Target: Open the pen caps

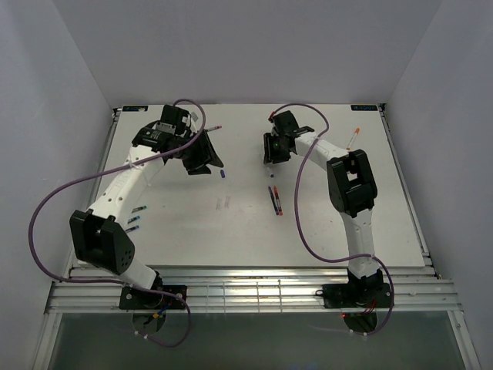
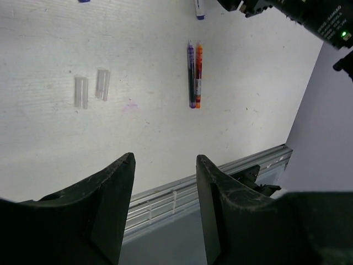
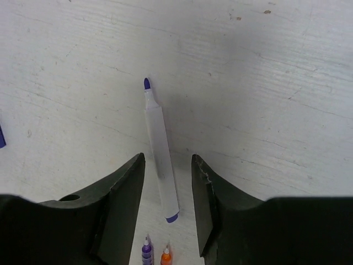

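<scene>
A white pen barrel with a bare purple tip lies flat on the table, uncapped. My right gripper stands open over it, one finger on each side and neither touching. A small blue pen cap lies loose between the two grippers, and it shows again at the edge of the right wrist view. A purple pen and an orange pen lie side by side just in front of the right gripper. My left gripper is open and empty, raised over the back left.
Two clear short tubes lie on the white table left of the paired pens. An orange-tipped pen lies at the back right and a red one at the back. Several small blue pieces sit by the left arm.
</scene>
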`<state>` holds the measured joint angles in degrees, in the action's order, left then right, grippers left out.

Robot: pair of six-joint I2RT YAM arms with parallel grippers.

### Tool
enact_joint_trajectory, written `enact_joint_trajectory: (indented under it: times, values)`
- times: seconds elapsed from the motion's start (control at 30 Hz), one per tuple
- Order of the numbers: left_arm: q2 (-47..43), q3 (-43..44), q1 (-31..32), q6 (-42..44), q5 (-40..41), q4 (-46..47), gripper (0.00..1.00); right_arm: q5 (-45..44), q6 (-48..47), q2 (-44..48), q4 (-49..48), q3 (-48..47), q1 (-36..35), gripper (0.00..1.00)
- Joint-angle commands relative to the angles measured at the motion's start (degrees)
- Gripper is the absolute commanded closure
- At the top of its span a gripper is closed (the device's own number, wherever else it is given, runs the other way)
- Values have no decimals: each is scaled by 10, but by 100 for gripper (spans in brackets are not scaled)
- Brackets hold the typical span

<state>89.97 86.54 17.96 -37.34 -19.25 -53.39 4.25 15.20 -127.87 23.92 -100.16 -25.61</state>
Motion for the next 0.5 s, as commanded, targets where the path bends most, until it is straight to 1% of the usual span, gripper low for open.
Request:
enact_joint_trajectory:
  times: [0.0,0.07,0.1,0.13,0.23,0.27,0.47]
  values:
    - [-58,-35,11,38,-11,21,41,-18,18,30,13,-29,5,54]
    - [-85,-49,16,57,0,22,41,-40,20,46,14,-45,10,51]
    - [-94,-58,19,62,9,23,41,-73,20,51,16,-51,13,48]
    - [-104,-77,21,66,14,25,41,-85,20,56,17,-56,17,46]
    - [-139,-121,22,79,21,37,41,-121,36,69,18,-60,53,41]
    - [-153,-131,22,81,21,39,41,-126,41,70,21,-61,79,41]
    - [-193,-192,22,97,3,64,41,-162,56,72,47,-76,182,35]
